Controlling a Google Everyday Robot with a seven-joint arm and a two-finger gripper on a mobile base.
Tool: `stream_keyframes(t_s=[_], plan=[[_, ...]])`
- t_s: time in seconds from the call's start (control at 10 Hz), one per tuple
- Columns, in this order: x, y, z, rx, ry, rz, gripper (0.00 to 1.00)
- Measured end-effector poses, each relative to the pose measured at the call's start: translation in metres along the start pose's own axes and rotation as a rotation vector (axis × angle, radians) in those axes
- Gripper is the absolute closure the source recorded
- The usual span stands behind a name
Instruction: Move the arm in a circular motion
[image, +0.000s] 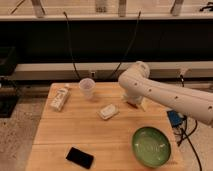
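White robot arm (165, 95) of thick, smooth, rounded tube segments is reaching in from the right edge of the view, bending at a bulbous elbow joint and dropping towards the pale wooden counter (60, 135). Its claw (134, 101) is hanging below that elbow, well above the far right part of the counter. Whether it is released or clenched cannot be told, and nothing is showing in its grasp.

Just left of the claw and slightly nearer the camera, a small flat white packet (108, 111) is lying. Farther left and a little behind, a translucent white plastic cup (87, 88) is standing upright. Left of the cup, a white bottle (60, 98) is lying on its side. In front of the claw and well apart from it, a round green bowl (151, 146) is sitting, and a flat black phone (80, 157) is lying off to the front left.

The claw is riding well clear of the flat things on the counter. A circle swept wide at this height would probably be passing over the packet and the cup, which looks light and easy to tip. A swing towards the front would be passing over the bowl. Dark cables (70, 45) are hanging behind the claw, so an arc reaching back could be snagging them. Keeping the circle tight would be lowering that risk.
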Motion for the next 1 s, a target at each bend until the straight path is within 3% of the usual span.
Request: stream_keyframes(t_s=[1.0], plan=[[-0.014, -0.005, 0.004, -0.006, -0.021, -0.094, 0.2]])
